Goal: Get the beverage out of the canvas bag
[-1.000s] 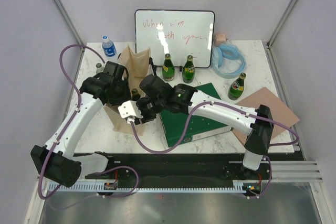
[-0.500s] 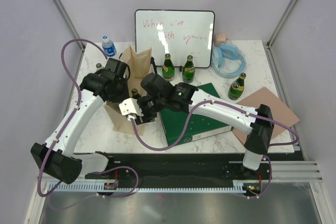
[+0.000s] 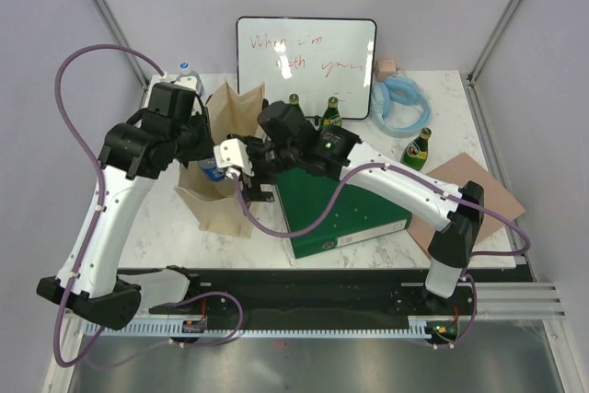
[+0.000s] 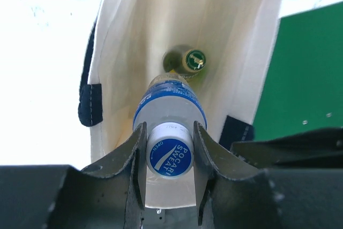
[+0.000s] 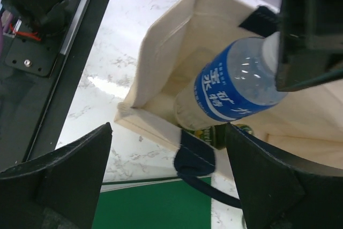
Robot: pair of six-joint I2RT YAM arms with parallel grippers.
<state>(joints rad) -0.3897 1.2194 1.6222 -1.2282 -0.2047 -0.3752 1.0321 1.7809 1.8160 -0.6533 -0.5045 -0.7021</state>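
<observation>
From above: left pincer [image 3: 206, 152] higher than a second ago, clamped on blue-labelled bottle [image 3: 211, 167], partly out of canvas bag [image 3: 221, 204] upright on surface [image 3: 161, 236]. Left wrist: green bottle [image 4: 193, 60] inside bag. Right wrist: right pincer [image 5: 167, 132] spread wide at bag's rim.

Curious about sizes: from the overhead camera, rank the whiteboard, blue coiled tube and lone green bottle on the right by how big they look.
Largest: whiteboard.
Then: blue coiled tube.
Smallest: lone green bottle.
The gaps are clear, so there are no ties.
</observation>
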